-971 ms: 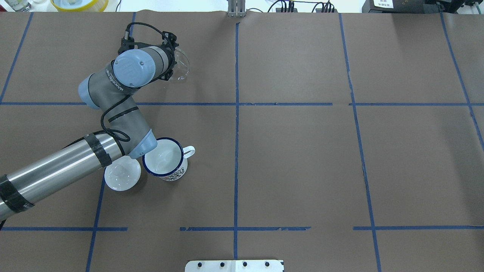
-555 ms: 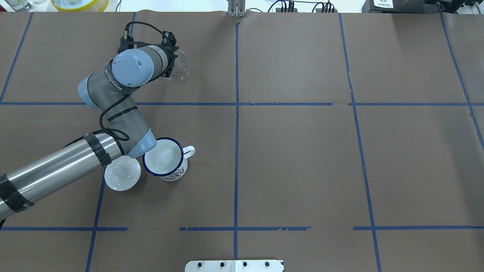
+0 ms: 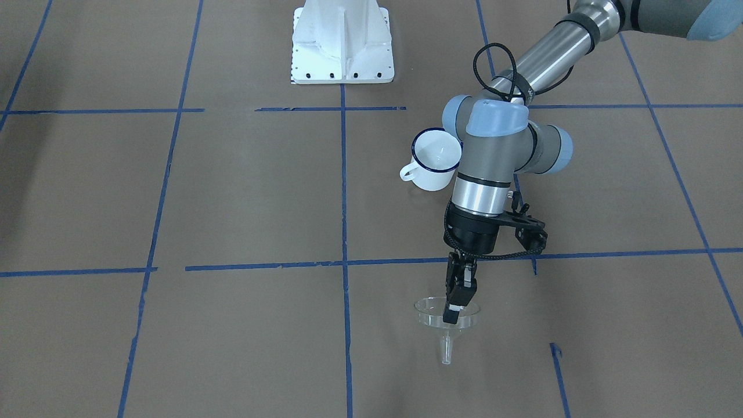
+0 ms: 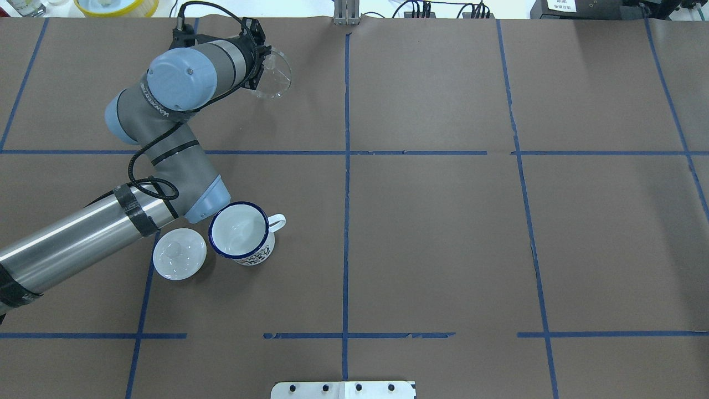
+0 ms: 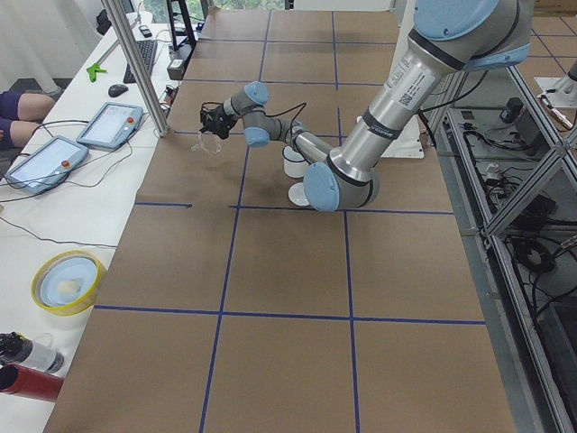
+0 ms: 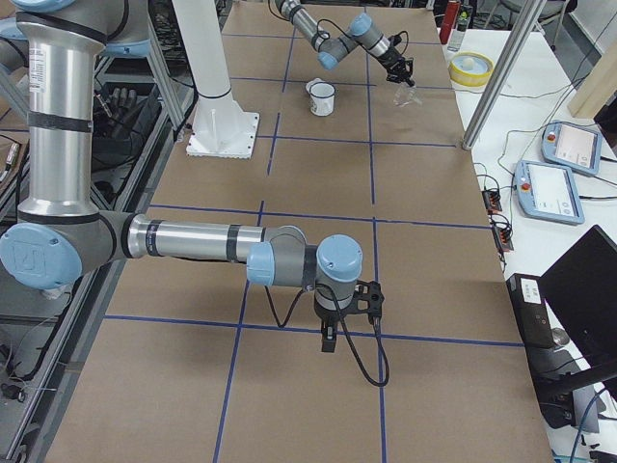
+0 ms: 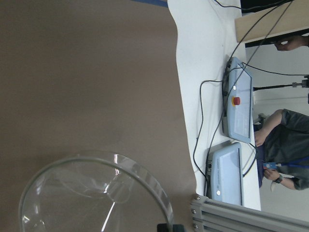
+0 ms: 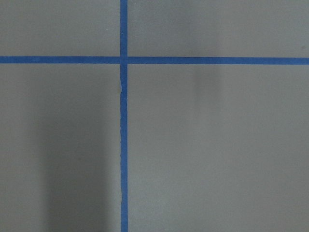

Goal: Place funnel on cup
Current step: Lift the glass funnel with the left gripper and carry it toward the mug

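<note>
The clear funnel point(image 3: 430, 312) hangs spout down above the brown table, far from the robot's base. My left gripper point(image 3: 452, 314) is shut on its rim. The funnel also shows in the overhead view point(image 4: 275, 76) and fills the bottom of the left wrist view point(image 7: 91, 193). The white cup point(image 4: 241, 235) with a dark blue rim stands upright and empty beside my left arm's elbow, its handle pointing right. It also shows in the front view point(image 3: 435, 162). My right gripper point(image 6: 328, 342) hangs low over the table at the other end; I cannot tell if it is open or shut.
A round white knobbed lid point(image 4: 179, 253) lies just left of the cup. A yellow bowl point(image 4: 116, 5) stands beyond the table's far edge. A metal post point(image 5: 135, 63) and two teach pendants point(image 5: 110, 122) stand past that edge near the funnel.
My left gripper has carried the funnel up off the table and a little farther from the base. The cup and lid have not moved.
</note>
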`<state>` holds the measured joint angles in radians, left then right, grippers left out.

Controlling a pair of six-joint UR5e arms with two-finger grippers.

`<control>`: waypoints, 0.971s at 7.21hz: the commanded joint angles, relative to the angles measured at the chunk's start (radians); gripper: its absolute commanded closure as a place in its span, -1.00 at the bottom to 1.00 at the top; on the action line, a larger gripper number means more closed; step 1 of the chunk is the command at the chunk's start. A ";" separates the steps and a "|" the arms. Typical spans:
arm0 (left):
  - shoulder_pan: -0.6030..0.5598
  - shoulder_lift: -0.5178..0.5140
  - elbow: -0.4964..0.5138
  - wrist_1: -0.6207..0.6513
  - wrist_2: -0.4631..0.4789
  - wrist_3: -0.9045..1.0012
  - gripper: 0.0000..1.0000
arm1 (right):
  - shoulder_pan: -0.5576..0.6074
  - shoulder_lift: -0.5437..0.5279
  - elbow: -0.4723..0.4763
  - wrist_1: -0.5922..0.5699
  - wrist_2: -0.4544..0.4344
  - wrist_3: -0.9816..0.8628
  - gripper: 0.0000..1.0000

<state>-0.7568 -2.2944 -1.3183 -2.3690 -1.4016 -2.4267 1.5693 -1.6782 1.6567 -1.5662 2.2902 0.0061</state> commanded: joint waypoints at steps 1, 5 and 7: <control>-0.018 0.021 -0.126 0.023 -0.034 0.027 1.00 | 0.000 0.000 0.000 0.000 0.000 0.000 -1.00; -0.013 0.118 -0.713 0.696 -0.374 0.355 1.00 | 0.000 0.000 -0.002 0.000 0.000 0.000 -1.00; 0.039 0.067 -0.817 1.074 -0.460 0.600 1.00 | 0.000 0.000 0.000 0.000 0.000 0.000 -1.00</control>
<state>-0.7518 -2.1921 -2.0711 -1.5285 -1.8127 -1.9778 1.5693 -1.6782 1.6563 -1.5662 2.2903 0.0061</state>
